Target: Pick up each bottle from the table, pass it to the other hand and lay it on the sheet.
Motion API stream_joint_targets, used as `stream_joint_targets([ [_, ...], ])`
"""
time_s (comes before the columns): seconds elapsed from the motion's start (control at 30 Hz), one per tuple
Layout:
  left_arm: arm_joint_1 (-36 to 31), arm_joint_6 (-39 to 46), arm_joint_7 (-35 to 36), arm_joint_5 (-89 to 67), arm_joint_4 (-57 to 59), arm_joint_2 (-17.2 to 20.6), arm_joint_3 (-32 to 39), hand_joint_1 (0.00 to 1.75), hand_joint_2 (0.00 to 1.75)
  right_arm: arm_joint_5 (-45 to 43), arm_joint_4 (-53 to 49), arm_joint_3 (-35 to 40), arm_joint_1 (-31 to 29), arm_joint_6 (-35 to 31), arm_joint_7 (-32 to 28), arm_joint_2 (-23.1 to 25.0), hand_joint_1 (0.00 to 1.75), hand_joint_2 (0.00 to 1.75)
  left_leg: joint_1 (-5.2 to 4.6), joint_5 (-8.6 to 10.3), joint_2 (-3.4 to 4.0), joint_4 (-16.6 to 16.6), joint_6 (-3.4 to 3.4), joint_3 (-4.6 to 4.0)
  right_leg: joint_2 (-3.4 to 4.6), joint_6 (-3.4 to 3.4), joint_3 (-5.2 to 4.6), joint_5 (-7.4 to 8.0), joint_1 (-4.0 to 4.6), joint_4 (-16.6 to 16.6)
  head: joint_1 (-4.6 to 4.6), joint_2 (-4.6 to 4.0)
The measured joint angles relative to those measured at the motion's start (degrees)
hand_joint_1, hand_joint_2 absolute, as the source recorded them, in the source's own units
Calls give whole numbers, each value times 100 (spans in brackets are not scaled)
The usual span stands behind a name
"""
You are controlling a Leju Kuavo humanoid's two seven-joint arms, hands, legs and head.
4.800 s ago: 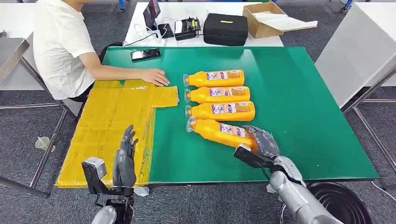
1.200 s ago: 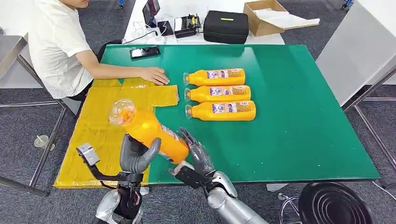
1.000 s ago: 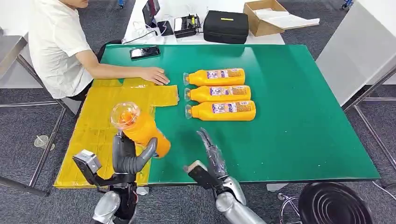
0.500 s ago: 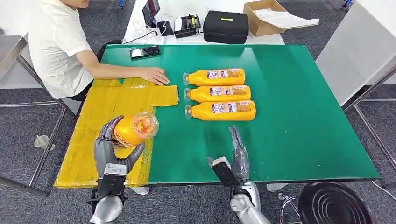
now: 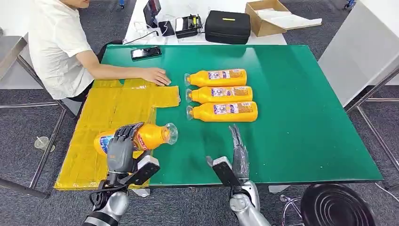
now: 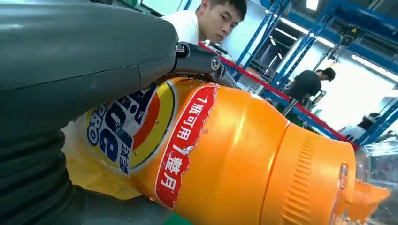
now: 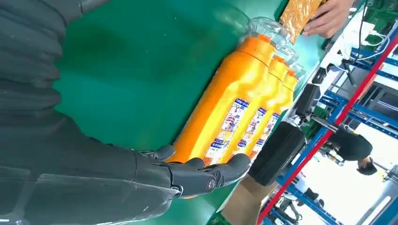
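Four smooth orange bottles [image 5: 221, 94], seemingly plastic

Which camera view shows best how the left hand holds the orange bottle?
The head view: the left hand wraps the held bottle over the yellow sheet, bottle lying sideways. The left wrist view shows its label and cap close, with little of the grip. The right wrist view shows three other bottles.
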Motion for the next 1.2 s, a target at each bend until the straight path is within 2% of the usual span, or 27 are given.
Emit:
stream_joint_targets([
  [0.17, -254, -96, 533, -1076, 451, 50, -11, 175, 175, -7, 0, -22, -13, 101, -28, 66, 0, 175, 1, 1, 0, 0, 0, 1, 0, -1, 0, 0, 2, 0, 2, 0],
  [0.2, -319, -187, 598, -1195, 565, 72, -13, 147, 175, -11, 2, -26, -15, 137, -31, 76, 0, 175, 1, 2, 0, 0, -1, 1, 0, -1, 1, 1, 2, 0, 2, 0],
  [0.23, -368, -270, 633, -1221, 655, 87, -13, 23, 175, -13, 2, -28, -14, 155, -41, 87, 0, 175, 1, 2, 1, 0, -1, 1, 1, -1, 1, 1, 2, 1, 0, 0],
  [0.27, -414, -332, 664, -1247, 747, 103, -13, 0, 175, -31, 7, -31, -15, 179, -46, 92, 0, 175, 1, 3, 2, 0, -1, 1, 1, 0, 0, 1, 3, 1, 2, 0],
  [0.67, -921, -1357, 918, -1326, 1657, 175, -22, 0, 175, -48, 63, -111, -63, 304, -96, 164, 0, 175, 0, 2, 0, 0, 0, 0, 0, 0, 1, 1, 1, 1, 0, 0],
  [1.2, -1192, -1707, 811, -1223, 1954, 186, -70, 0, 175, -92, 155, -170, -117, 374, -149, 186, 0, 175, 0, 6, -4, 0, 3, 6, -3, 0, 11, 1, 1, 1, 0, 0],
])
